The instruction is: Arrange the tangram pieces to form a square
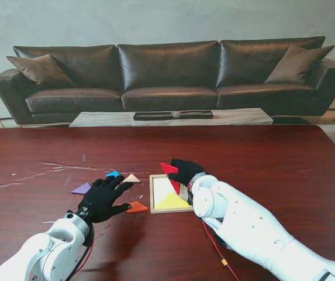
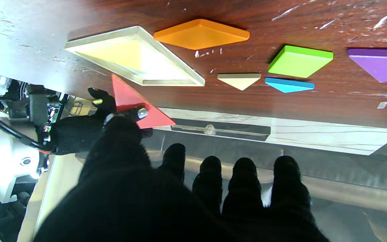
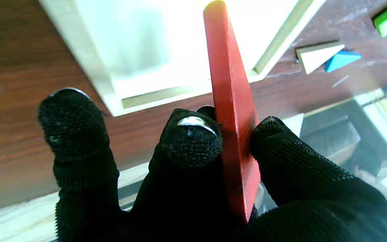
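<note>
Right hand (image 1: 184, 171): pinching the red triangle (image 1: 169, 168) on edge, over the tray's (image 1: 153, 193) far edge.
Tray: yellow triangle (image 1: 172, 201) seated.
Left hand (image 1: 103, 198): spread among loose pieces on the surface (image 1: 272, 158).

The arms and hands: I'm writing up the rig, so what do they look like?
Both arms have glossy white rounded shells. The left hand and right hand wear black knit gloves with silvery fingertip caps. A red cable hangs beneath the right arm.
</note>
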Motion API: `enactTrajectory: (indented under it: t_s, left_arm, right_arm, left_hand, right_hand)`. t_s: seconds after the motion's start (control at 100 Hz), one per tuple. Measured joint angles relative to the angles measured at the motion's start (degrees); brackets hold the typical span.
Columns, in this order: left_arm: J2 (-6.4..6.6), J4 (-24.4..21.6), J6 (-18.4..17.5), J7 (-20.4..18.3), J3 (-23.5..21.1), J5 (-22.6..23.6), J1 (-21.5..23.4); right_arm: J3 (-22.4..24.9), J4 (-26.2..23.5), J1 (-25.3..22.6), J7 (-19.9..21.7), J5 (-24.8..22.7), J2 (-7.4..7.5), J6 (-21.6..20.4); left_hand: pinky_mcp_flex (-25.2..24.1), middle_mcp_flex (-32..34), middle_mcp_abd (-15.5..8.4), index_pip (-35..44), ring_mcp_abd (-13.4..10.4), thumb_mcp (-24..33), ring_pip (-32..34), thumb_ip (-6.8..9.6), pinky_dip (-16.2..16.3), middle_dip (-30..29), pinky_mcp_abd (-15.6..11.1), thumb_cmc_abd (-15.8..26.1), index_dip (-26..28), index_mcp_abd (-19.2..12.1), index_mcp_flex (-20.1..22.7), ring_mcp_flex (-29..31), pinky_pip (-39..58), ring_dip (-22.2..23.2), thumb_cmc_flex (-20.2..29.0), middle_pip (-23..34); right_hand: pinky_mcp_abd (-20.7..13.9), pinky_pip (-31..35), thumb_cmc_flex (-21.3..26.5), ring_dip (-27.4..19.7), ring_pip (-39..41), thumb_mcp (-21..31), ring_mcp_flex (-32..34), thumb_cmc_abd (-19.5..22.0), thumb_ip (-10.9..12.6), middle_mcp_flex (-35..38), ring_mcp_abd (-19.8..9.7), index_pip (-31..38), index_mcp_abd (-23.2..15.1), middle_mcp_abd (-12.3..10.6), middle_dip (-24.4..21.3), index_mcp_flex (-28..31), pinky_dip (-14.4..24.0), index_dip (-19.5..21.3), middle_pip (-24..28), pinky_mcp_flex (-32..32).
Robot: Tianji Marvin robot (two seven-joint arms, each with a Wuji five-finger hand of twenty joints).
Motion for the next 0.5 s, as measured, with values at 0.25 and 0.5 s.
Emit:
enactTrajectory:
  t_s: [0.25,0.5]
  left_arm:
    - [0.00,-0.1,0.0,-0.1,-0.1,0.0,0.1]
    - [0.00,-0.3,0.1,-0.1,-0.3,0.2,0.4]
  right_arm:
    - [-0.6,1.3,-0.7,-5.0,4.0,-4.68,7.0]
    - [-0.7,3.0,-1.7,-10.8,7.1,-8.17,9.8]
  left_hand:
    - [0.0,0.0,0.0,0.0,0.0,0.0,0.0,0.00,0.0,0.0,0.0,0.0,0.0,0.0,0.0,0.0,0.0,0.0,0.0,0.0]
    - [0.0,0.0,0.0,0.0,0.0,0.0,0.0,0.00,0.0,0.0,0.0,0.0,0.0,0.0,0.0,0.0,0.0,0.0,0.0,0.0]
  right_hand:
    - [3.6,1.5,2.3,-0.7,0.4,0.0,-0.3,0.4,0.5,0.7,4.5,0.1,4.3,2.6,-2.5,-4.2,-0.2,-2.0,-0.4,-2.1]
    - [5.2,3.3,3.0,-1.4,1.2,0.8,-0.3,0.5,0.5,2.0,8.0,0.1,7.3,3.9,-5.0,-7.2,-0.2,-3.0,-0.4,-4.8]
